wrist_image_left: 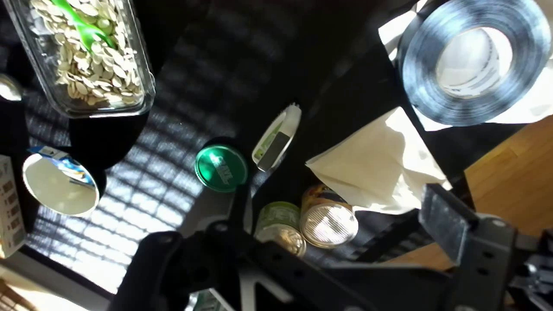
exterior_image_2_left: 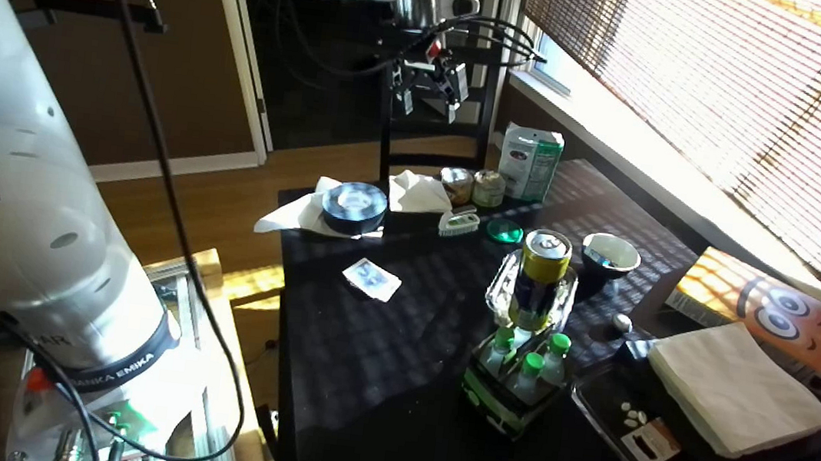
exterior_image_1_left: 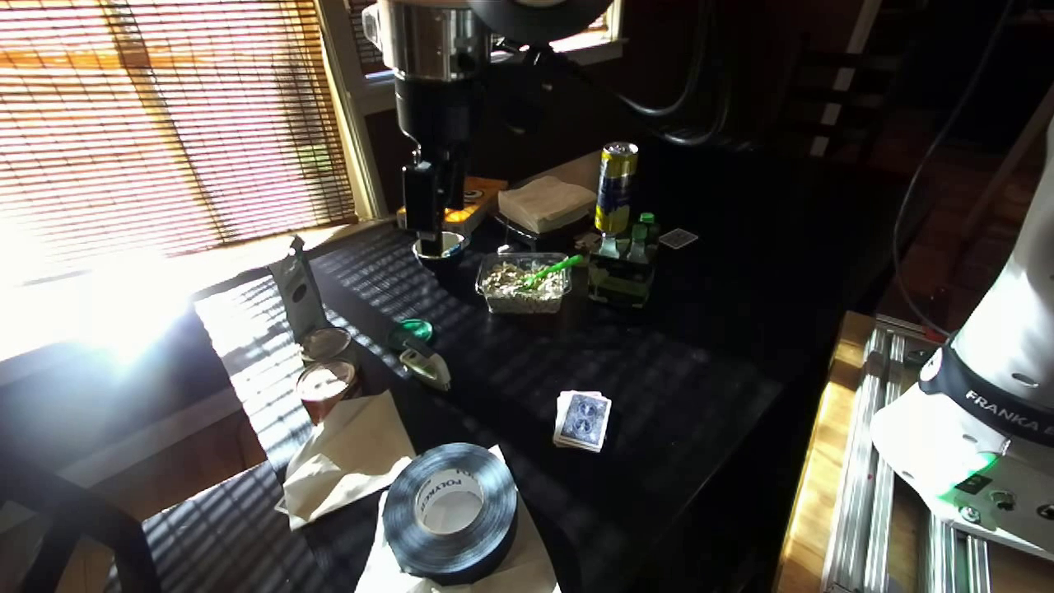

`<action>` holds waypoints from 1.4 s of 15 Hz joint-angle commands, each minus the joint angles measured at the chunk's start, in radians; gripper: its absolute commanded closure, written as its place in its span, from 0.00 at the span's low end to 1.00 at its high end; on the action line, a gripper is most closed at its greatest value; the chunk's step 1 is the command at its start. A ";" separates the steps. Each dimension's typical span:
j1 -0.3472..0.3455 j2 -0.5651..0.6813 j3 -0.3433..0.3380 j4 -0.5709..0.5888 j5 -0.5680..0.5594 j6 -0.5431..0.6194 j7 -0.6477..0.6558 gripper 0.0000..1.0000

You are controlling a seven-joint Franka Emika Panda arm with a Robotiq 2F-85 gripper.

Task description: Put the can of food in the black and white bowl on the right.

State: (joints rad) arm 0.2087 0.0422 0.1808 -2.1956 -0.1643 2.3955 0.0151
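1. Hanging in the air above a dark table (exterior_image_2_left: 392, 391), the robot's gripper (exterior_image_2_left: 429, 109) held its fingers (wrist_image_left: 445, 224) spread wide apart; in the wrist view, a green-labeled can (wrist_image_left: 281, 220) and an orange-labeled can (wrist_image_left: 327, 218) showed in the gap.
2. Both food cans stood upright on the table, side by side, tops facing up; which of the two the task meant could not be told.
3. The black and white bowl (exterior_image_2_left: 619, 248) sat between three and four o'clock from the food cans in an exterior view, and just past nine o'clock in the wrist view, with a blue packet (wrist_image_left: 71, 166) inside.
4. At ten o'clock from the food cans in the wrist view lay a green disc (wrist_image_left: 221, 168); at eleven, near it, was a white brush (wrist_image_left: 285, 125).
5. Toward two o'clock rested a creased napkin (wrist_image_left: 380, 168), with a roll of tape (wrist_image_left: 421, 65) beyond it.
6. Just past twelve o'clock from the bowl, also in the wrist view, a clear container (wrist_image_left: 103, 112) held pale seeds (wrist_image_left: 99, 73) and a green utensil (wrist_image_left: 80, 23).
7. At seven o'clock from the bowl in an exterior view, a bottle carton (exterior_image_2_left: 491, 402) carried green-capped bottles (exterior_image_2_left: 526, 387), a tall yellow-and-blue can (exterior_image_2_left: 542, 276) rising above them.
8. Sunlight through woven blinds (exterior_image_2_left: 741, 106) striped the table, where playing cards (exterior_image_2_left: 372, 279) lay between seven and eight o'clock from the food cans in an exterior view.
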 commanded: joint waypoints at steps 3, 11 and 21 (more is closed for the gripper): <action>0.007 0.193 -0.052 0.101 -0.128 0.039 0.271 0.00; 0.045 0.237 -0.078 0.085 -0.111 0.168 0.442 0.00; 0.248 0.455 -0.243 0.171 -0.262 0.221 0.837 0.00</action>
State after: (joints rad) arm 0.4245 0.4385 -0.0317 -2.0841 -0.3934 2.6317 0.7987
